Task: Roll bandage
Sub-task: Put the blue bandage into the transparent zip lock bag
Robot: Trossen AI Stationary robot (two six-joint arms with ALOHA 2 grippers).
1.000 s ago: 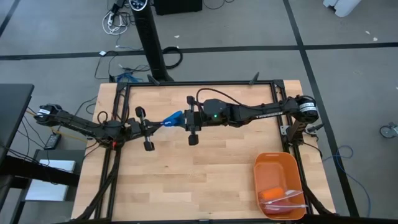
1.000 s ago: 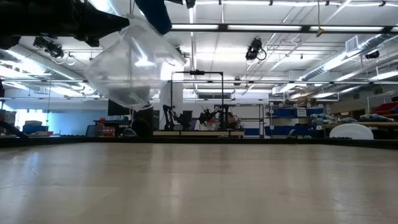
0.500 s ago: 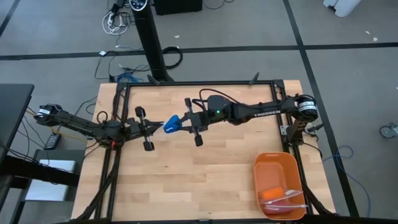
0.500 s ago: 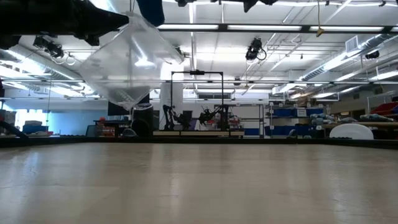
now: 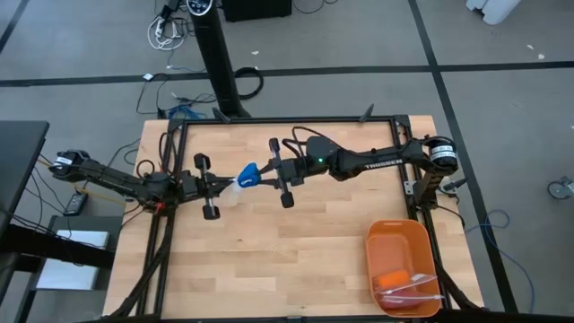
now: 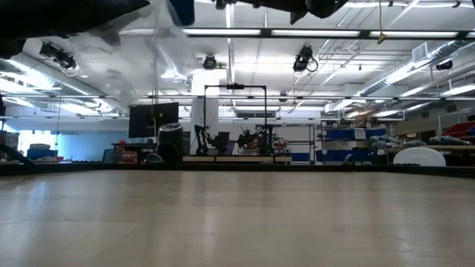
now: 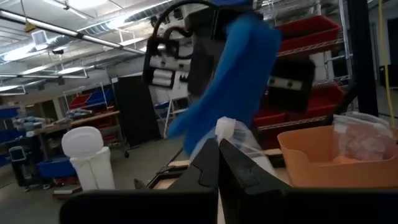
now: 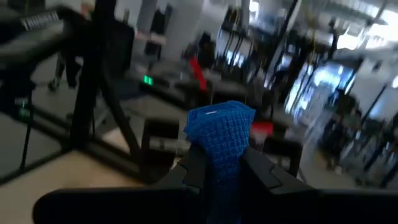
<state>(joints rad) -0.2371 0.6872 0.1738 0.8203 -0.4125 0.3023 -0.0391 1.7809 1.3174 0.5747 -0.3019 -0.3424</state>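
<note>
Right claw: the right claw (image 5: 259,172) had its fingers clamped on the bandage (image 5: 248,172), high above the tabletop (image 5: 296,260), mid-table.
Left claw: the left claw (image 5: 224,185) pinched the corner of the clear bag (image 6: 122,52), fingers pressed together on the plastic.
Bandage: blue and bunched, gripped between the two arms, its end poking up past the right claw's fingers (image 8: 194,167) in the right wrist view.
Change: half a second ago the bag hung full and low; it had now swung up and gone slack, and the bandage looked nearly free of it.
Meaning: extraction seemed almost done; rolling not yet begun.
Tray: orange tray (image 5: 384,240) sat well apart.
</note>
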